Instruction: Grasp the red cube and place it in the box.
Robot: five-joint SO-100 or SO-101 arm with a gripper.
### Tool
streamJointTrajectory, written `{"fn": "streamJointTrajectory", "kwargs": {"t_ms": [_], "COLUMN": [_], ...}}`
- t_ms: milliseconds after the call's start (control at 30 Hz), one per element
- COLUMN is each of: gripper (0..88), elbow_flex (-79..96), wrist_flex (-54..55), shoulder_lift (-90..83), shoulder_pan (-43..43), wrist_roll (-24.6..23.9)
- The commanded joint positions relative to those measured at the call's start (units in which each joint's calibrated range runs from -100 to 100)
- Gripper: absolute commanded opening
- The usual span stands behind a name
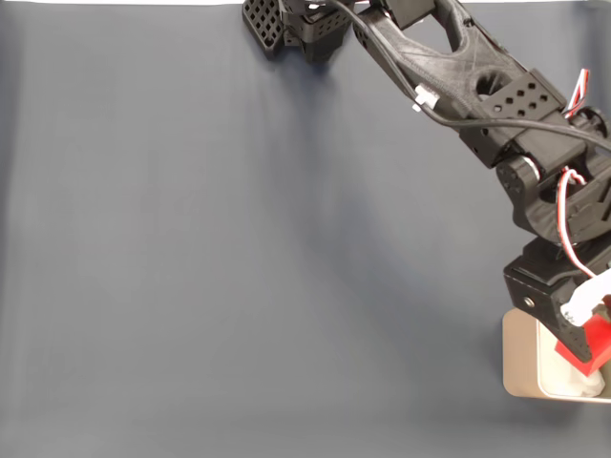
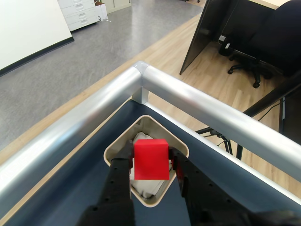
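Observation:
The red cube (image 2: 151, 159) is held between the black fingers of my gripper (image 2: 151, 162), which is shut on it. In the wrist view the cube hangs directly over the beige box (image 2: 180, 146), whose white lining shows under it. The fixed view places the box (image 1: 520, 361) at the table's lower right corner, partly cut off by the frame edge. There the cube (image 1: 592, 348) sits above the box's opening, with the gripper (image 1: 587, 343) and black arm reaching down from the top.
A dark blue-grey cloth (image 1: 239, 258) covers the table. A silver metal rail (image 2: 197, 101) runs along the table's corner just beyond the box. Past it lies wooden floor with an office chair (image 2: 263, 52).

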State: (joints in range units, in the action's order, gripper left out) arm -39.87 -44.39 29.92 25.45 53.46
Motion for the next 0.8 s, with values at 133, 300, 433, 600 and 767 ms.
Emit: {"fn": "streamJointTrajectory", "kwargs": {"t_ms": [133, 300, 433, 600, 767], "gripper": [9.5, 9.5, 12.4, 39.7, 45.1], "elbow_flex": [-3.37, -3.83, -3.92, -4.47, -4.47], "wrist_flex": [1.44, 1.52, 1.77, 1.52, 1.85], "shoulder_lift": [-0.11, 0.33, 0.59, 0.67, 0.67], "shoulder_pan": [0.48, 0.48, 0.48, 0.55, 0.62], "wrist_roll": [0.00, -0.05, -0.05, -1.03, -0.73]}}
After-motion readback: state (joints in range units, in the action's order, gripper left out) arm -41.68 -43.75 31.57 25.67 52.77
